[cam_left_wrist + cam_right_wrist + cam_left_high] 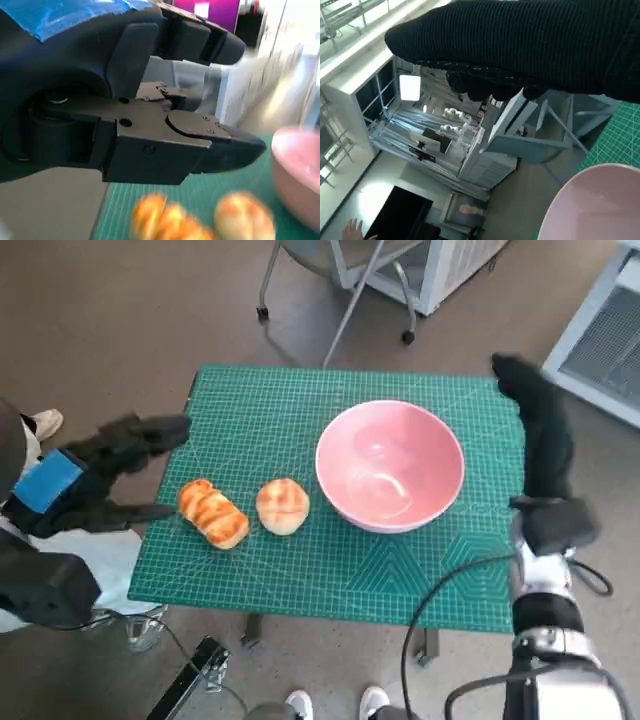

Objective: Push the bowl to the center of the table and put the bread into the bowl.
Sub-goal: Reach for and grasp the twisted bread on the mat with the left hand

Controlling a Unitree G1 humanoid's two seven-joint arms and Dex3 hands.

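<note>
We judge the two soft, light golden bread rolls (243,510) on the green-matted tabletop (300,570), just left of the stiff pink bowl (390,466), want gentle side grips; left hand (95,475) spread empty, right hand (540,440) holding nothing, its fingers' spread hidden.

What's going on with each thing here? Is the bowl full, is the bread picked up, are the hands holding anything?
pink bowl: upright, empty, on the green mat.
long bread roll: lying on the mat, not held.
round bread roll: beside it, not held.
left hand: open, holding nothing.
right hand: beside the bowl, holding nothing.
</note>
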